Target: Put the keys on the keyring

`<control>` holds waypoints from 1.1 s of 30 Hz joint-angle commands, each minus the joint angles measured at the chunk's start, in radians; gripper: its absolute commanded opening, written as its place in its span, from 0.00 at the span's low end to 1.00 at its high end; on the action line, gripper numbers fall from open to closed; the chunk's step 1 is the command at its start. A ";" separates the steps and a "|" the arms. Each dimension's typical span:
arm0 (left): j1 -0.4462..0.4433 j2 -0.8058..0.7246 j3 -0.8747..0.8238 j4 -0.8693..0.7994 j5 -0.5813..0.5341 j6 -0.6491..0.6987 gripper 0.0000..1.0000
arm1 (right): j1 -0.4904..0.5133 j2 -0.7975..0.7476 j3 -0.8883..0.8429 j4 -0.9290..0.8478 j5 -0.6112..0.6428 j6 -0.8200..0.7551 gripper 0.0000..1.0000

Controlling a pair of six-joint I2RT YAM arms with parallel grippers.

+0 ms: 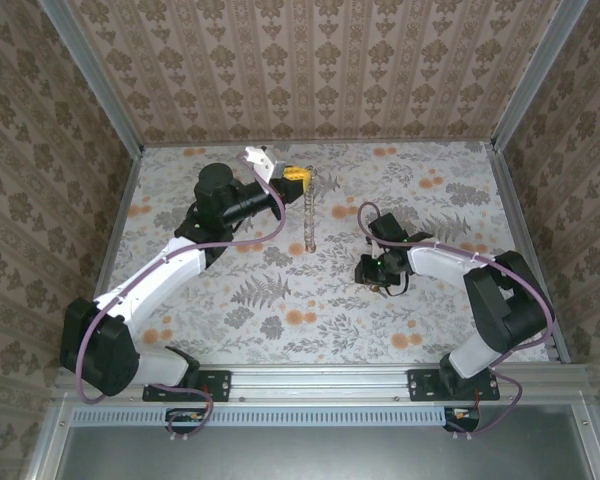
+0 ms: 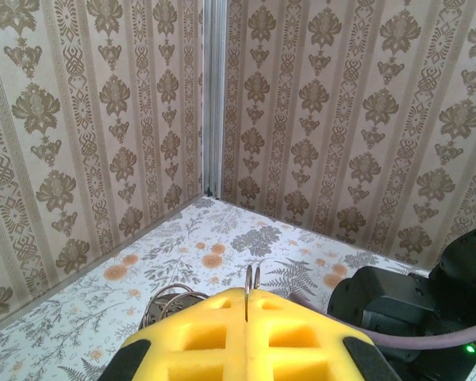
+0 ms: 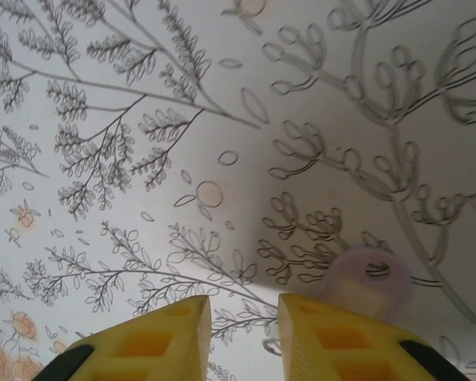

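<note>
My left gripper (image 1: 298,177) is raised at the back middle of the table, its yellow pads (image 2: 206,337) pressed together on the keyring. The keyring's thin metal ring (image 2: 250,279) pokes up between the pad tips, and more wire loops (image 2: 168,304) show to the left. From above, the keyring (image 1: 310,215) hangs as a thin strand below that gripper. My right gripper (image 1: 378,272) points down at the table, right of centre. Its fingers (image 3: 155,341) stand open with nothing between them. The key's purplish round head (image 3: 357,282) lies on the table just right of the gap, partly behind the right finger.
Patterned walls with metal corner posts (image 1: 105,90) close in the floral table (image 1: 280,320) on three sides. The right arm's black body (image 2: 404,305) sits close on the right in the left wrist view. A metal rail (image 1: 320,380) runs along the near edge.
</note>
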 commanded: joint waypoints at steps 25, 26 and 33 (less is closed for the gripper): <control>0.037 -0.086 -0.054 0.090 -0.007 -0.024 0.00 | 0.134 -0.116 0.030 -0.211 0.386 0.149 0.38; 0.040 -0.090 -0.056 0.091 -0.007 -0.025 0.00 | 0.143 -0.109 0.037 -0.218 0.398 0.151 0.38; 0.069 -0.118 -0.090 0.113 -0.002 -0.040 0.00 | 0.201 -0.045 0.087 -0.233 0.421 0.159 0.36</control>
